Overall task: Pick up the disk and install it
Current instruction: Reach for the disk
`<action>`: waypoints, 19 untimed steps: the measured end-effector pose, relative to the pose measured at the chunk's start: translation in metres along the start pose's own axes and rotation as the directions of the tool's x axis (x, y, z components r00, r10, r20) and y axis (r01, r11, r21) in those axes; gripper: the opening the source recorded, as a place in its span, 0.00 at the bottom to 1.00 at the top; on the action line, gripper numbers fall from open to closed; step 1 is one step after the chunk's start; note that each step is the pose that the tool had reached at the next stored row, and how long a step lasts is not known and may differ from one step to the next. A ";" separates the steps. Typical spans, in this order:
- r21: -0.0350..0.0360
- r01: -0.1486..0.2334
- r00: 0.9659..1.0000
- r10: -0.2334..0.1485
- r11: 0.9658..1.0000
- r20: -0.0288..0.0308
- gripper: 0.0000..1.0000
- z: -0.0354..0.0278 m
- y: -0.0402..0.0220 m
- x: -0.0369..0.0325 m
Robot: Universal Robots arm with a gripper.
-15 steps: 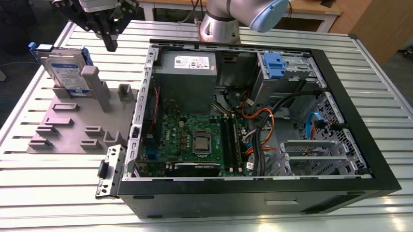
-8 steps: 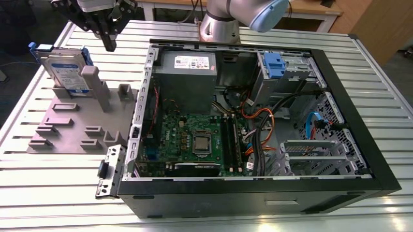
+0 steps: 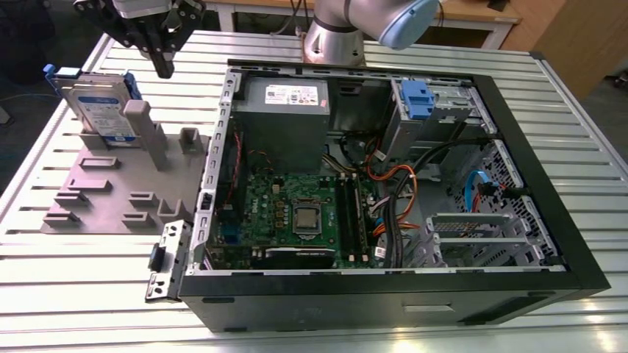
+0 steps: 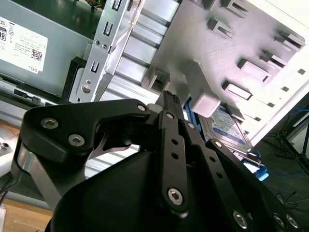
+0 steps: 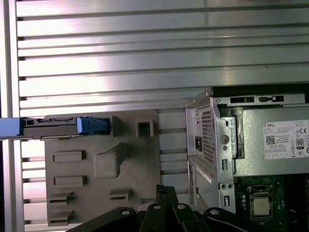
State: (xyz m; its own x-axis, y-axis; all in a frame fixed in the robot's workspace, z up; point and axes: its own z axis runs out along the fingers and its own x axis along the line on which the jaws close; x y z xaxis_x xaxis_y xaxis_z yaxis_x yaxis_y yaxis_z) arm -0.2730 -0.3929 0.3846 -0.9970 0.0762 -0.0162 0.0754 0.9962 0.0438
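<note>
1 disk (image 3: 98,110) stands on edge in a slot at far end of 1 grey fixture (image 3: 113,193), outside 1 open PC case (image 3: 579,220). Label face is toward exterior view's near side. Top edge runs across fixture, one end pointing at case. 1 gripper (image 3: 163,68) hangs above fixture, near disk, not touching. Fingers are together, nothing held.

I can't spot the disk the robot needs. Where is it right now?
The disk stands upright in the grey holder plate on the exterior view's left, beside the open computer case.
</note>
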 end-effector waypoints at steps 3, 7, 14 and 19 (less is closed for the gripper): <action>0.000 0.000 1.000 0.000 1.000 0.000 0.11 0.0000 -0.0001 0.0007; 0.000 0.000 1.000 0.000 1.000 0.000 0.11 0.0000 -0.0003 0.0033; 0.000 0.000 1.000 0.000 1.000 0.000 0.11 0.0004 -0.0006 0.0085; 0.000 0.000 1.000 0.000 1.000 0.000 0.11 0.0008 -0.0007 0.0115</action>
State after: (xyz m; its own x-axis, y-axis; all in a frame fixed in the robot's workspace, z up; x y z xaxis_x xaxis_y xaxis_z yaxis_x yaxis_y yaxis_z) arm -0.2845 -0.3927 0.3836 -0.9970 0.0762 -0.0162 0.0754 0.9962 0.0438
